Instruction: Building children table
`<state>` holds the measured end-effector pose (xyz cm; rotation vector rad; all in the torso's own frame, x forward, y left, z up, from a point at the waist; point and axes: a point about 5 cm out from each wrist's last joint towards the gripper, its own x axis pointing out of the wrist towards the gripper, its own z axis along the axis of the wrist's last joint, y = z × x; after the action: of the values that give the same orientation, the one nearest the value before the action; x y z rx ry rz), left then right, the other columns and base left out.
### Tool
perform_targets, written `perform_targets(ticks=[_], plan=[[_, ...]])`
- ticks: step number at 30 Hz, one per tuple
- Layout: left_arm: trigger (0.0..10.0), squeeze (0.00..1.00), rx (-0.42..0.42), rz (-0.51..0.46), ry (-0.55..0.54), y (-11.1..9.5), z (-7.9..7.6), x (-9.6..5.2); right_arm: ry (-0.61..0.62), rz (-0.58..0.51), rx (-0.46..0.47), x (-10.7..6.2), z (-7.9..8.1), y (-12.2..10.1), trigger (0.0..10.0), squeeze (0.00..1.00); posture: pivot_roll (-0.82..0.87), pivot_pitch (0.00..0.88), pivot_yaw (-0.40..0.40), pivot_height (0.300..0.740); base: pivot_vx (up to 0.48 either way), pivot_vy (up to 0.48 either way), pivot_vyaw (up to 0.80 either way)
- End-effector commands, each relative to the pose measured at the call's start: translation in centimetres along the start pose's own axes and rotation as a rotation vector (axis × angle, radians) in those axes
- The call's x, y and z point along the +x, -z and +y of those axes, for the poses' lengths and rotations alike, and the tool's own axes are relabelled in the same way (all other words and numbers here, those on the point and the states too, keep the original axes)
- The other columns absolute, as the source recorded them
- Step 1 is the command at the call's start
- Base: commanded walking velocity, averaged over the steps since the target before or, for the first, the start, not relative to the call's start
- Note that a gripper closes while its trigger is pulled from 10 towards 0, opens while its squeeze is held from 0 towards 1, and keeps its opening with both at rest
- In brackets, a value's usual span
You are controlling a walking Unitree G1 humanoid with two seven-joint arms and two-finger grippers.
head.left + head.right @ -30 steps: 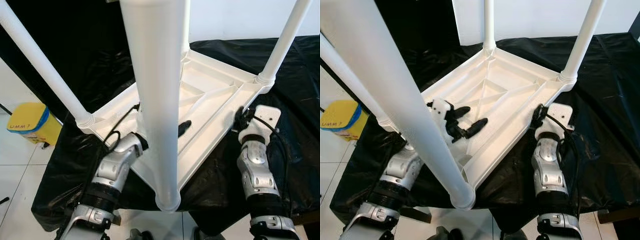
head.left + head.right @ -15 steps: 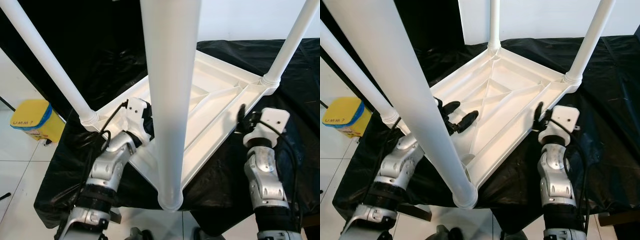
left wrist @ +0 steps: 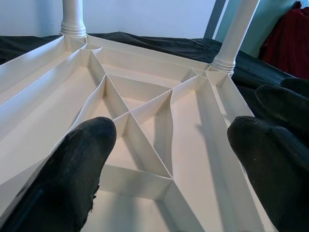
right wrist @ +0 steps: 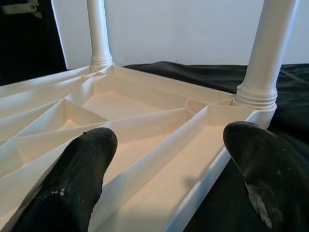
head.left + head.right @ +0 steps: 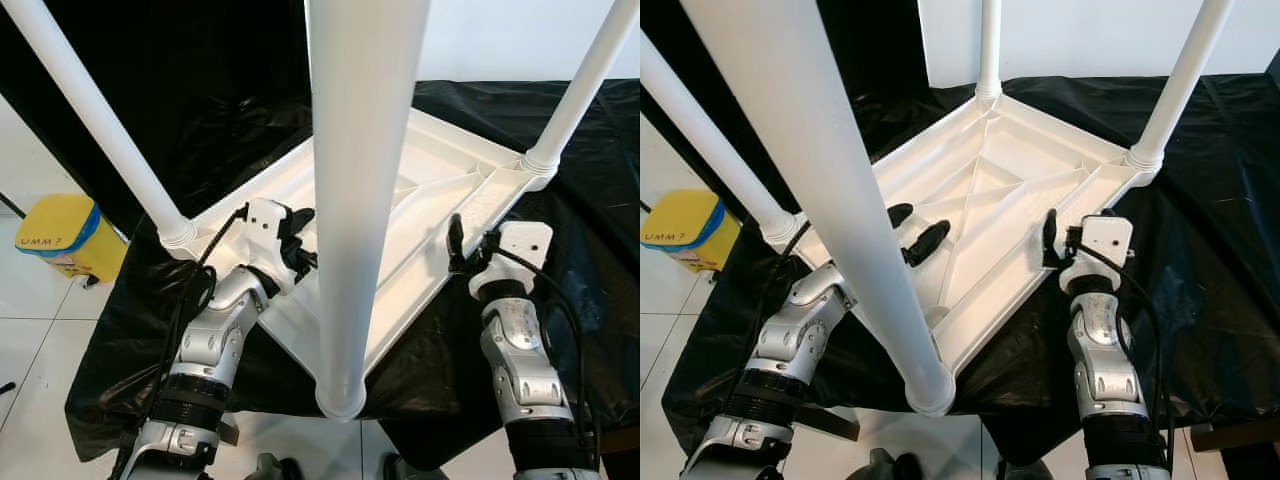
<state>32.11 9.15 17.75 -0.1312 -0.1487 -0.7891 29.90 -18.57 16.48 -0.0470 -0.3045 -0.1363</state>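
A white plastic children's table (image 5: 990, 200) is lying upside down on a bench draped in black sheeting (image 5: 1220, 200). Its ribbed underside is facing up, and its four round white legs are pointing straight upward, their long axes vertical. One corner of the tabletop is pointing toward me, overhanging the bench's near edge. The leg at that corner (image 5: 840, 200) is rising closest to my head camera and crossing much of the view. The other three legs are standing at the left (image 5: 100, 120), far (image 5: 988, 50) and right (image 5: 1180, 85) corners.

I am reaching my left arm forward and up from below, elbow bent, over the table's left near edge. My left fingers (image 5: 914, 229) are hovering spread apart above the ribbed underside, grasping nothing; the left wrist view shows both fingertips (image 3: 72, 169) well apart with the ribs between them.

My right arm is rising almost upright at the right near edge. My right fingers (image 5: 1048, 238) are also released and spread wide, straddling the rim, one fingertip (image 4: 82, 164) over the inner ribs and the other above the black sheeting outside.

A yellow bin (image 5: 60, 240) is standing on the white tiled floor to my left.
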Motion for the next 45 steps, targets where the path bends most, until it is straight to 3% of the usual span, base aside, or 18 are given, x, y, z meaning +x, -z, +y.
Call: perform_targets(ticks=[1, 13, 15, 18, 21, 37, 45], plan=[[10.0, 0.00, -0.003, 0.020, 0.003, 0.3, 0.1, -0.2, -0.001, 0.014, 0.009, -0.5, 0.0, 0.4, 10.0, 0.00, -0.26, 0.141, 0.082, 0.740, 0.000, 0.000, 0.00], [10.0, 0.00, -0.002, 0.017, 0.001, 0.2, 0.1, -0.2, 0.020, 0.031, -0.006, -0.5, -0.2, 0.6, 10.0, 0.00, -0.26, 0.147, 0.077, 0.740, 0.000, 0.000, 0.00], [10.0, 0.00, -0.002, 0.009, 0.019, 0.0, -0.4, 0.0, 0.147, 0.093, -0.085, -0.5, -1.6, 1.6, 10.0, 0.00, -0.25, 0.148, 0.073, 0.740, 0.000, 0.000, 0.00], [10.0, 0.00, -0.002, 0.008, 0.024, 0.0, -0.5, 0.0, 0.180, 0.110, -0.099, -0.5, -2.0, 1.8, 10.0, 0.00, -0.25, 0.148, 0.073, 0.740, 0.000, 0.000, 0.00], [10.0, 0.00, -0.013, -0.003, 0.066, -0.1, -1.8, 0.3, 0.255, 0.146, -0.099, -0.5, -2.7, 2.3, 10.0, 0.00, -0.24, 0.152, 0.073, 0.740, 0.000, 0.000, 0.00], [10.0, 0.00, -0.023, 0.001, 0.095, -0.1, -2.5, 0.7, 0.240, 0.170, -0.087, -0.2, -1.7, 2.7, 10.0, 0.00, -0.24, 0.153, 0.085, 0.740, 0.000, 0.000, 0.00], [10.0, 0.00, 0.002, 0.016, 0.178, -0.2, -4.1, 1.6, 0.242, 0.187, -0.063, -0.1, -1.1, 3.2, 10.0, 0.00, -0.17, 0.142, 0.096, 0.740, 0.000, 0.000, 0.00]])
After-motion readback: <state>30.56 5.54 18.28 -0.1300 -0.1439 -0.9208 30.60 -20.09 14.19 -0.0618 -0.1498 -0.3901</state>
